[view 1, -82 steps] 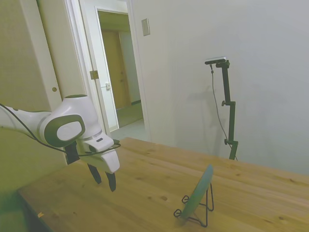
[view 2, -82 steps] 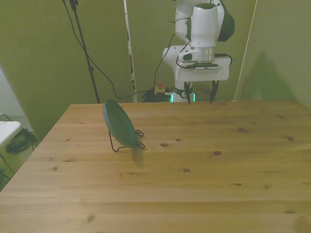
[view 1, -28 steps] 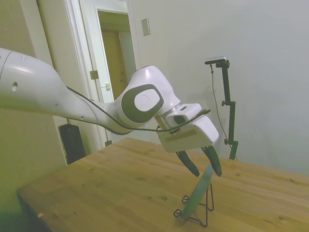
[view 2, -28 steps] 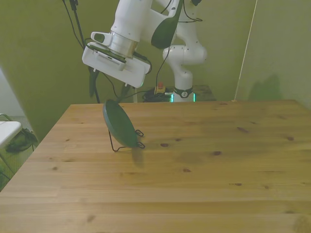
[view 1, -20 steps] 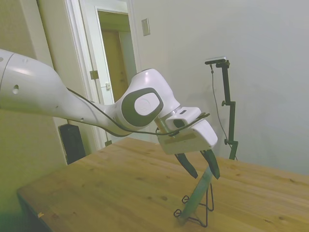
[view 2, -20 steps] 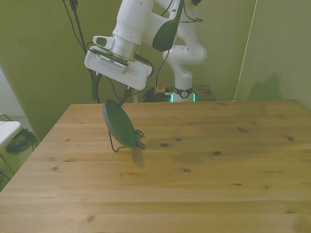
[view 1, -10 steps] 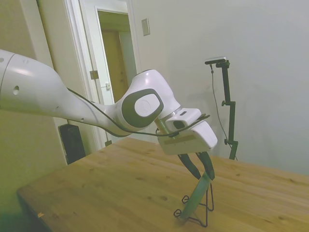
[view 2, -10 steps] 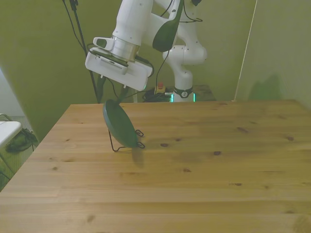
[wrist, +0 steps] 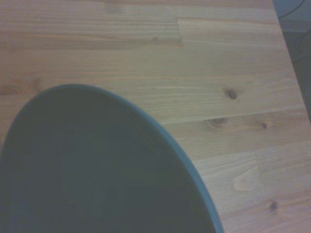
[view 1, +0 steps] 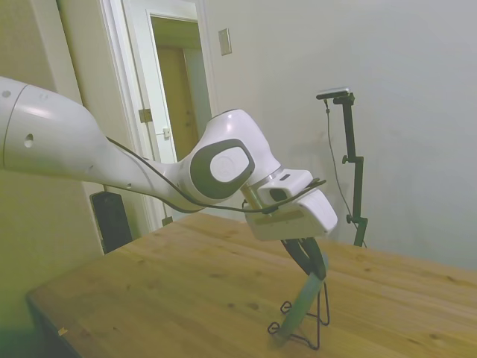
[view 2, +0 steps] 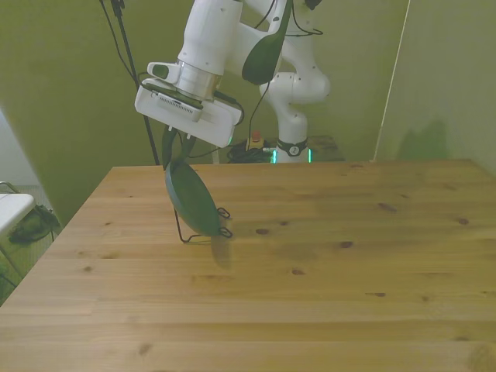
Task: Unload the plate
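Note:
The plate (view 1: 300, 304) is a thin teal-green dish that leans upright in a black wire stand (view 1: 323, 307) on the wooden table (view 1: 186, 291). In the front view the plate (view 2: 192, 200) stands toward the front view's left, close to the table's far edge. My gripper (view 1: 311, 262) reaches down from above and is shut on the plate's top rim; in the front view the gripper (view 2: 176, 150) sits right over that rim. The wrist view's lower left is filled by the plate's dark inner face (wrist: 97, 170) over the wood.
The wire stand (view 2: 222, 211) holds the plate's lower edge. The wooden table (view 2: 325, 294) stretches wide toward the front view's right and near side. Behind the table's far edge are the robot's base, cables and a green wall.
The fingers, open on either side of the plate's top rim a second ago, have dropped a little and shut on it. The plate still leans in the stand.

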Motion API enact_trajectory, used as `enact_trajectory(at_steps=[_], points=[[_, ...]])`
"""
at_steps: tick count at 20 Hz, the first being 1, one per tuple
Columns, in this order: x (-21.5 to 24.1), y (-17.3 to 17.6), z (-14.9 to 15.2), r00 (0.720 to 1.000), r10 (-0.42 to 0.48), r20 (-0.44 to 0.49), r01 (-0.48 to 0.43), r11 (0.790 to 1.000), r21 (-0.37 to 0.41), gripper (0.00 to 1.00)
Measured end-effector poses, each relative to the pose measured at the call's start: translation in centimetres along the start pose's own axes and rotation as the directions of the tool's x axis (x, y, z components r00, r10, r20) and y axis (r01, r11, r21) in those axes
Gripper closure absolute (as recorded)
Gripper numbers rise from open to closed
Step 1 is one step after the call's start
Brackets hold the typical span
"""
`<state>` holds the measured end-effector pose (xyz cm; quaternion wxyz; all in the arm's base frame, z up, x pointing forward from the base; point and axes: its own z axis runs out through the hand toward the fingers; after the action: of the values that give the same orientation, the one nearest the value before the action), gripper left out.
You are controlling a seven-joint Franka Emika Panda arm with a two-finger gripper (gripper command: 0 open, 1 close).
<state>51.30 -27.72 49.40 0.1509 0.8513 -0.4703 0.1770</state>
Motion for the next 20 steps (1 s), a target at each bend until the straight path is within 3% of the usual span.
enact_trajectory(at_steps=[8, 13, 17, 20], points=[[0.6, -0.2, -0.1, 1.000, 0.004, -0.009, -0.004, 1.000, 0.002, 1.00], [1.9, -0.5, -2.3, 0.999, 0.024, -0.024, -0.023, 0.999, 0.042, 1.00], [1.8, -1.8, -6.1, 0.998, 0.049, 0.036, -0.054, 0.986, 0.156, 1.00], [0.0, -4.4, -8.2, 0.990, 0.062, 0.130, -0.097, 0.953, 0.286, 1.00]])
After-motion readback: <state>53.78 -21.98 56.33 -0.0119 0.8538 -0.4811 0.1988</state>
